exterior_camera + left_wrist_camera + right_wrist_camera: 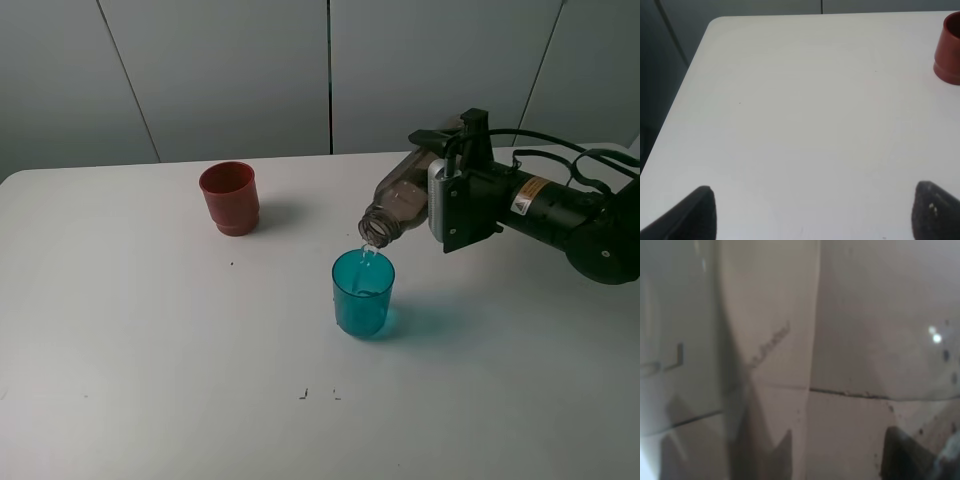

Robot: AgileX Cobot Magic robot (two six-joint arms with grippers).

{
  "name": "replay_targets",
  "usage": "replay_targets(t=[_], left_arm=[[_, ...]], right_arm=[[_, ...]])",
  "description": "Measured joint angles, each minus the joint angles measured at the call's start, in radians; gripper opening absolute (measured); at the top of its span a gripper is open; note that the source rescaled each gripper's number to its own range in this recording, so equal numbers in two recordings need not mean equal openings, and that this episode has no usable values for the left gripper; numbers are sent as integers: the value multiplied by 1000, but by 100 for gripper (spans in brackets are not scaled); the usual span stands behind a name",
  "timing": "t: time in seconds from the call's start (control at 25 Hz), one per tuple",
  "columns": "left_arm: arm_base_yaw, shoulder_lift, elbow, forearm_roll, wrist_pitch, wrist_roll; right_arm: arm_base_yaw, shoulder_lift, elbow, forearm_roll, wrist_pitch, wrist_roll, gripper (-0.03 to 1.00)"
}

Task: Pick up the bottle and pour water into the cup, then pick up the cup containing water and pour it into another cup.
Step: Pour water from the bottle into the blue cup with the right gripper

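My right gripper (pixel 437 180) is shut on the smoky grey-brown bottle (pixel 400 205) and holds it tilted, neck down to the left. The bottle's mouth is just above the rim of the translucent teal cup (pixel 363 292), and a thin stream of water runs into it. The cup stands upright at the table's middle with a little water in it. The bottle's blurred translucent wall (pixel 790 365) fills the right wrist view. The red-brown cup (pixel 230 198) stands upright at the back left, and shows in the left wrist view (pixel 949 50). My left gripper (pixel 812 215) is open and empty over bare table.
The white table (pixel 150 350) carries only the two cups. Its left edge and far corner show in the left wrist view (pixel 695 60). Grey wall panels stand behind the table. The right arm's black body (pixel 560 215) stretches in from the right.
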Motion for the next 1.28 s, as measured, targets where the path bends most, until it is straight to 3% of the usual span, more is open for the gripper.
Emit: replay_targets(t=[1.28], left_arm=[[0, 0, 0, 0, 0, 0]], right_arm=[[0, 0, 0, 25, -11, -134, 2]])
